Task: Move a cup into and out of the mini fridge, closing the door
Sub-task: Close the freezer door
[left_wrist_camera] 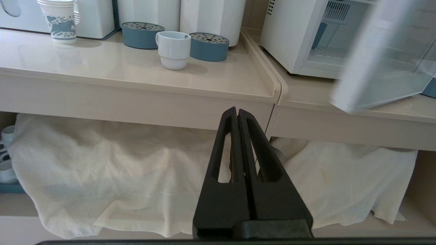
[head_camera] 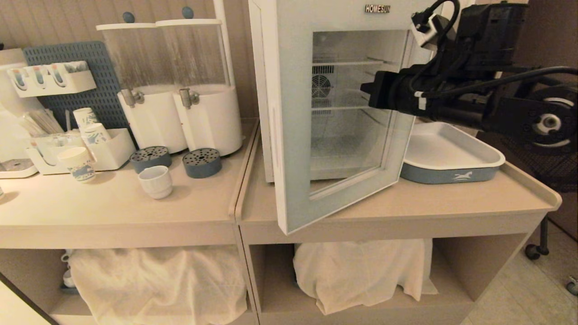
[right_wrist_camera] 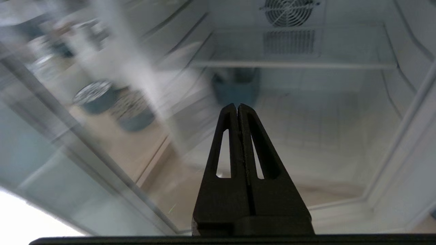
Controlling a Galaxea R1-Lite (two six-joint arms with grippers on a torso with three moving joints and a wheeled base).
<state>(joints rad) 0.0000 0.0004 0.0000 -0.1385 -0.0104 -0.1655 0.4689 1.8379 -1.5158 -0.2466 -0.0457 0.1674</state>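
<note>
Pointing at the outer face of the mini fridge's open door [head_camera: 289,135], the right gripper [right_wrist_camera: 237,107] is clenched on nothing — as is the left gripper [left_wrist_camera: 237,111], parked low. Cup [head_camera: 156,181] sits on the counter [head_camera: 113,203] beside the dispensers [head_camera: 180,90].
</note>
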